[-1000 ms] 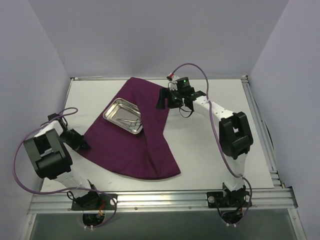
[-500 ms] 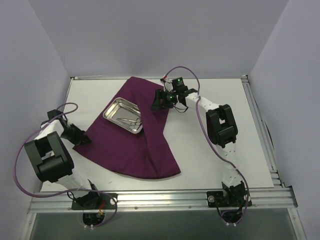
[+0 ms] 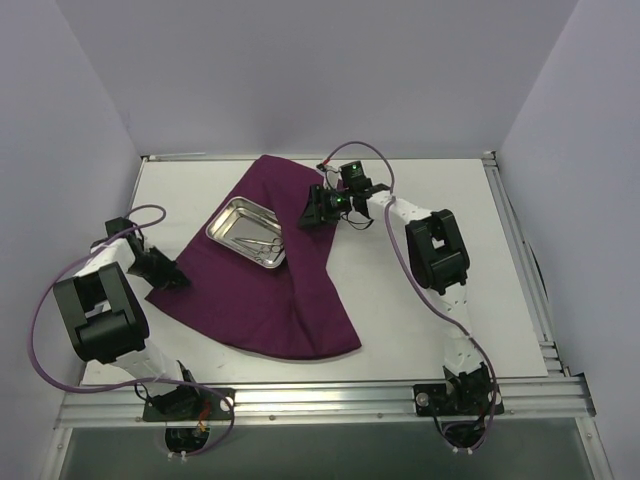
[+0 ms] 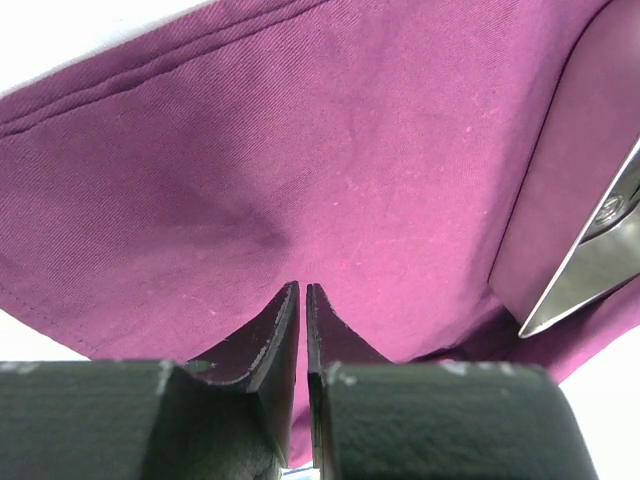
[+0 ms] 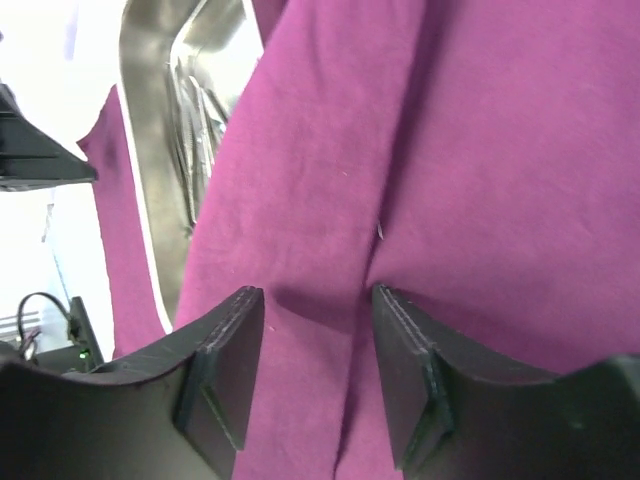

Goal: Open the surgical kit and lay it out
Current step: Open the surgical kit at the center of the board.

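The dark purple cloth wrap [image 3: 270,300] lies spread on the white table. The steel tray [image 3: 228,213] sits on its upper left part, with thin ring-handled instruments [image 3: 262,242] inside. My left gripper [image 3: 168,277] is at the cloth's left corner. In the left wrist view, it [image 4: 302,286] is pinched shut on the cloth [image 4: 350,130], with the tray's corner [image 4: 590,260] at the right. My right gripper [image 3: 313,209] is low over the cloth's upper right edge. In the right wrist view, it [image 5: 318,292] is open astride a fold in the cloth [image 5: 480,150]. The tray [image 5: 150,150] and instruments [image 5: 195,110] lie beyond.
Purple walls close in the table on the left, back and right. A metal rail [image 3: 320,395] runs along the near edge and another [image 3: 520,250] along the right side. Purple cables loop from both arms. Bare white table [image 3: 440,300] lies right of the cloth.
My right gripper has moved left and down onto the cloth's upper right edge. My left gripper has shifted slightly at the left corner, and that corner now reaches a little further left.
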You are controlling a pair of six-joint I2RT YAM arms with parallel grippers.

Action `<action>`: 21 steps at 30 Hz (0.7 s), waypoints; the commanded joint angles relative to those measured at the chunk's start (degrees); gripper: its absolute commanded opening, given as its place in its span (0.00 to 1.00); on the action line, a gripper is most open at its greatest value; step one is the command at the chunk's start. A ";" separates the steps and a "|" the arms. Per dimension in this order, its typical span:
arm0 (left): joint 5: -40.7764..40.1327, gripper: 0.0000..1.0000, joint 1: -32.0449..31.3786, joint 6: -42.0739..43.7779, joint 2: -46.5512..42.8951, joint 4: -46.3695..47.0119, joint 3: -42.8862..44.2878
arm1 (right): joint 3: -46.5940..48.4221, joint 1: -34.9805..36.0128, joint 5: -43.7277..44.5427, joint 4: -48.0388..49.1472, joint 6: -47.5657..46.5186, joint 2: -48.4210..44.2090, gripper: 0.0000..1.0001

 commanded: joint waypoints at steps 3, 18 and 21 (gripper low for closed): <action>0.36 0.16 -0.16 -0.01 0.89 1.21 2.07 | 1.62 1.35 -4.74 4.13 2.53 1.13 0.45; -3.69 0.02 -0.16 -1.86 6.60 -0.64 2.87 | -0.64 0.65 19.06 -7.21 -0.28 -8.78 0.00; -3.51 0.02 -0.16 -2.12 6.78 0.06 2.34 | -5.30 0.03 22.49 -8.78 -0.19 -13.27 0.00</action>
